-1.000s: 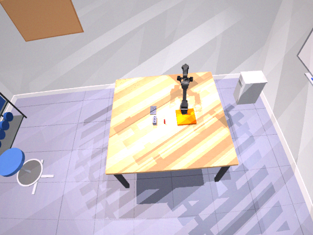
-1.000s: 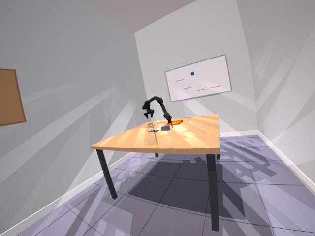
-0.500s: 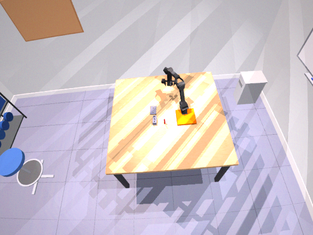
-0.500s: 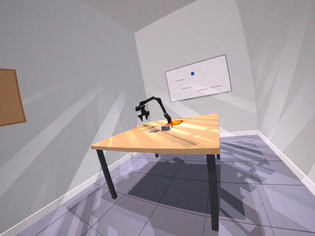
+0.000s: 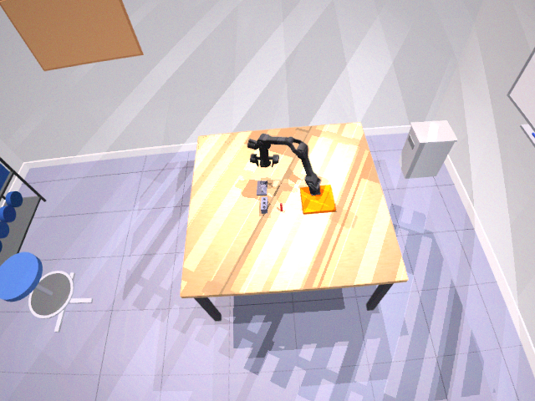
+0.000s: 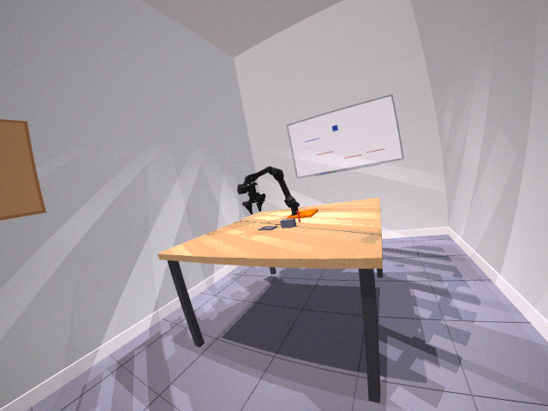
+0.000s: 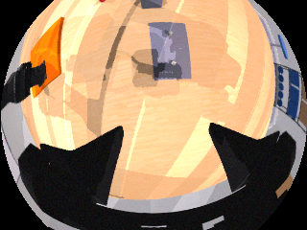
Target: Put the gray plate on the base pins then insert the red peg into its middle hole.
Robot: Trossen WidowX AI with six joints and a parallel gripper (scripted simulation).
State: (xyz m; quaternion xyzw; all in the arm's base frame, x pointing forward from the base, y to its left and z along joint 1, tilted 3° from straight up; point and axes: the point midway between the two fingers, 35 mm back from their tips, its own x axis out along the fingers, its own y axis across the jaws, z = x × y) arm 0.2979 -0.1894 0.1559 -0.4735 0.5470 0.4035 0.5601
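Observation:
My gripper [image 5: 265, 164] [image 6: 255, 211] [image 7: 166, 126] is open and empty, high above the table, on the back side of the gray pieces. The flat gray base [image 5: 258, 192] [image 6: 267, 228] [image 7: 184, 50] lies on the table; two small pins show on it in the wrist view. The gray plate [image 5: 263, 205] [image 6: 288, 223] [image 7: 152, 4] is a thick block with three dark holes, beside the base and apart from it. The wrist view cuts it off at the top edge. The red peg [image 5: 281, 207] [image 6: 298, 216] stands upright beside the plate; only its tip shows in the wrist view.
The arm's foot stands at the back edge of an orange mat [image 5: 317, 205] [image 6: 312, 213] [image 7: 54, 53], to the right of the peg in the top view. The wooden table [image 5: 242, 263] [image 6: 265, 247] carries shadows of the arm around the base.

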